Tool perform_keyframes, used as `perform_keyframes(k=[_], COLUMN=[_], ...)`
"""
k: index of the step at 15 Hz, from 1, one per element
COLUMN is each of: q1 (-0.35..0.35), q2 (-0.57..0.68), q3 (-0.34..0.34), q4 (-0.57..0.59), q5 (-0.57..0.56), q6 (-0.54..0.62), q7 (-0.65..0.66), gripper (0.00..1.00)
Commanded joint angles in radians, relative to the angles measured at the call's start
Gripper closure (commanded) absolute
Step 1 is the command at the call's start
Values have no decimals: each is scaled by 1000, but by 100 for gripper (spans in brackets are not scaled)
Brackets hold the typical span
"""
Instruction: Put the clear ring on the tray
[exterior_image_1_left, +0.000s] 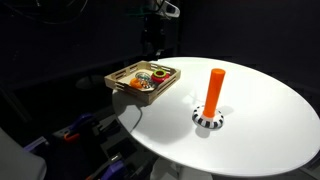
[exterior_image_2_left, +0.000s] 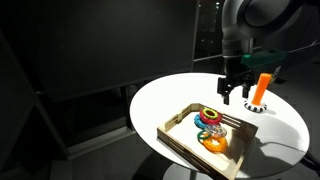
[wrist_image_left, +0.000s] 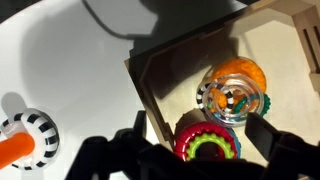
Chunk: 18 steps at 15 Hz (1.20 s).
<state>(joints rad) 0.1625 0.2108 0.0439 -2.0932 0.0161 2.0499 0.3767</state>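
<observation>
The clear ring (wrist_image_left: 238, 100) lies inside the light-wood tray (wrist_image_left: 143, 95), on top of a checkered ring and an orange ring. A red ring with a green centre (wrist_image_left: 208, 145) lies beside them in the tray. My gripper (wrist_image_left: 200, 130) is open and empty; it hovers over the tray with its fingers on either side of the red ring, touching nothing. In both exterior views the gripper (exterior_image_1_left: 152, 42) (exterior_image_2_left: 232, 92) hangs above the tray (exterior_image_1_left: 115, 80) (exterior_image_2_left: 190, 150).
An orange peg (exterior_image_1_left: 214, 90) (exterior_image_2_left: 262, 88) stands on the round white table (exterior_image_1_left: 260, 140) with a black-and-white checkered ring (exterior_image_1_left: 208, 120) (wrist_image_left: 30, 135) at its base. The tray sits at the table's edge. The surroundings are dark.
</observation>
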Motion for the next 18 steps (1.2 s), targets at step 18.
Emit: perform_keyframes(k=[18], q1=[-89], q2=[-526], q3=[4], q4=[-192], q5=[41], q6=[-45], q7=[-133], gripper=[0])
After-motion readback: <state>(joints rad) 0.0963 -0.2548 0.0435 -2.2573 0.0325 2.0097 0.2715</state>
